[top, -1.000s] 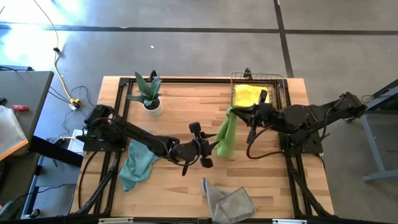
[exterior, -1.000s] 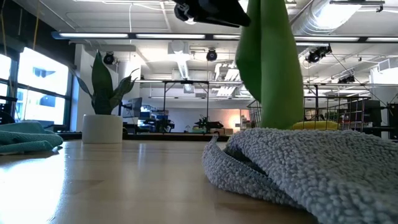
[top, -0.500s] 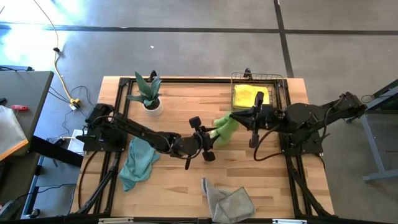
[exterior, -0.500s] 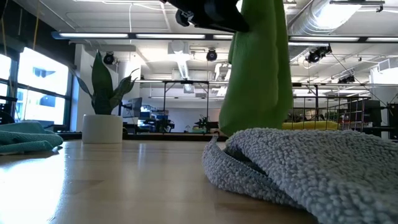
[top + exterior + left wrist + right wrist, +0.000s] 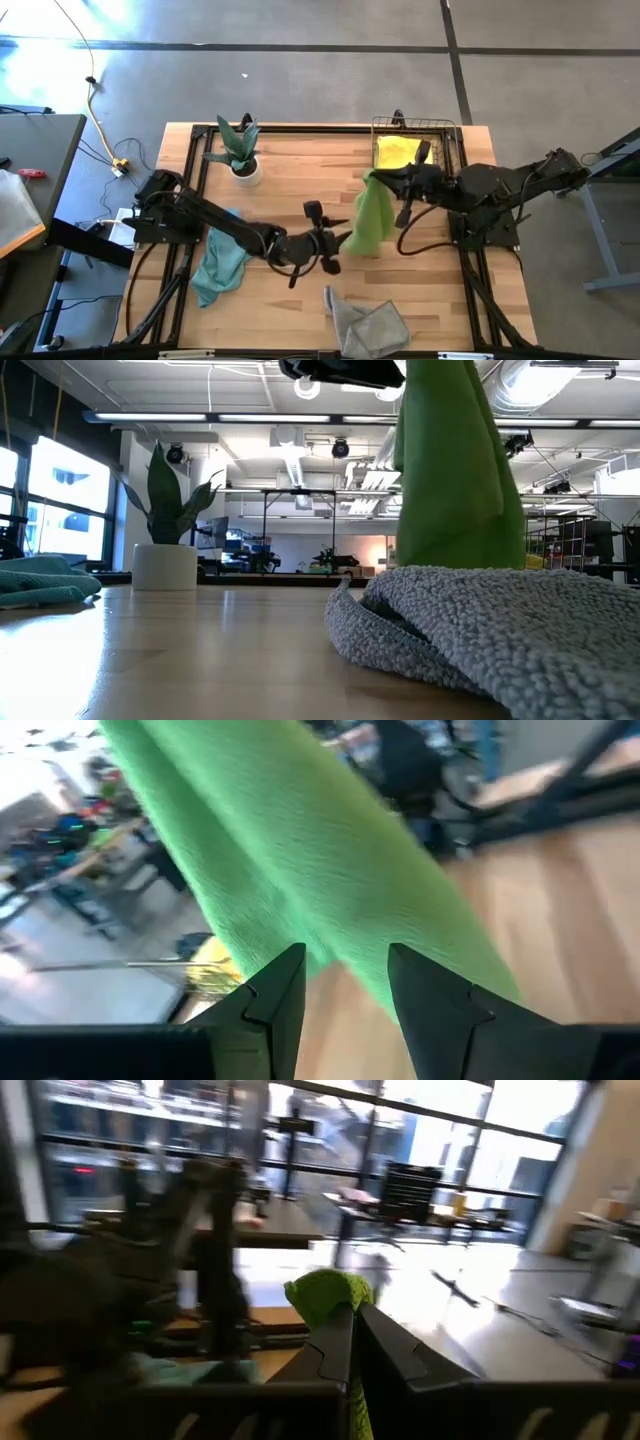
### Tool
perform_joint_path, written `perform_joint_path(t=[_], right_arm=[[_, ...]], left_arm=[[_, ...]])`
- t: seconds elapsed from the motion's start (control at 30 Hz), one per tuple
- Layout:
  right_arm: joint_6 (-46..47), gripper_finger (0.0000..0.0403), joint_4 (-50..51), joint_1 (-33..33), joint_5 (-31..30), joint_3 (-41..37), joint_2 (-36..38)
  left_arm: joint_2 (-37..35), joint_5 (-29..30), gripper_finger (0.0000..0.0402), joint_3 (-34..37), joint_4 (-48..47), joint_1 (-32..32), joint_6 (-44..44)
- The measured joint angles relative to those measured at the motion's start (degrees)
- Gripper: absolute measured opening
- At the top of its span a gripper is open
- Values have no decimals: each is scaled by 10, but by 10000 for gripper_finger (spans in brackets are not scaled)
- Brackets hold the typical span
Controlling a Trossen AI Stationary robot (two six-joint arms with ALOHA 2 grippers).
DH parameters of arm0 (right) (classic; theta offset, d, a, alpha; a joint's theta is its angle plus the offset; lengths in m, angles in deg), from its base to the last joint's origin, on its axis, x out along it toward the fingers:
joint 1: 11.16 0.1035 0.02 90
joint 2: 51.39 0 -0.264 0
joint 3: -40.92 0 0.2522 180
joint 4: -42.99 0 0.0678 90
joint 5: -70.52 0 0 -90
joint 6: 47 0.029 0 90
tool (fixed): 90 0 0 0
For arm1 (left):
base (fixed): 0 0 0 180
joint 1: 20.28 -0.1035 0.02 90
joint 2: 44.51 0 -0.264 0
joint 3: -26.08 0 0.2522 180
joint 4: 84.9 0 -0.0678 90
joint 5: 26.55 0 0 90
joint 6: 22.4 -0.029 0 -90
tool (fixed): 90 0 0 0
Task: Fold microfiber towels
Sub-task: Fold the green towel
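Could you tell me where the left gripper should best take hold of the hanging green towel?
Probably its lower corner, from the left. The green towel hangs from the right gripper, shut on its top, and the open left gripper is already beside the bottom edge.

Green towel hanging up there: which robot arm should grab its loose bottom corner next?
Probably the left. The right gripper already pinches the lime green towel at its top, while the left gripper's open fingers sit beside its lower edge.
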Motion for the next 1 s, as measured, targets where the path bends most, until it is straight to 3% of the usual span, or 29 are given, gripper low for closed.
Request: perform_joint_path(t=[0.13, 0.37, 0.6, 0.77, 0.9, 1.0], right_arm=[[15, 0, 0, 0, 63, 0, 0], [14, 0, 9, 0, 79, 0, 0], [15, 0, 9, 0, 97, 0, 0], [15, 0, 9, 1, 117, 0, 0], [15, 0, 0, 1, 117, 0, 0], [14, 0, 0, 1, 117, 0, -1]], left_arm=[[0, 19, 133, 0, 53, -13, -25], [0, 17, 133, 0, 169, -19, -90], [1, -52, 133, 0, 198, -26, -80], [19, -63, 133, -1, 199, -43, -46], [44, -44, 133, -1, 193, -49, -42], [53, 18, 133, -1, 181, -48, -62]])
